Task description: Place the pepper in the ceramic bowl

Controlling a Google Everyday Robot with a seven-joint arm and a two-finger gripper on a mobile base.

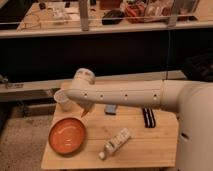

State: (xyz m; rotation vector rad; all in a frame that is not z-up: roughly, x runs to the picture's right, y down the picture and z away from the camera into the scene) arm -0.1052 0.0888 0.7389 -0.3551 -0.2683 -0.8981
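Where the table [150, 150] comes closest to you, a white bottle [115, 142] lies on its side, with the orange bowl [66, 136] to its left. Just past the bowl's far right rim, the gripper [86, 107] hangs under the white arm [125, 94], clamped on the pepper [84, 113]. The pepper points tip down, clear of the bowl. A blue block [110, 109] and a black item [148, 118] lie to the right. The white cup [62, 100] stands behind, at the far left corner.
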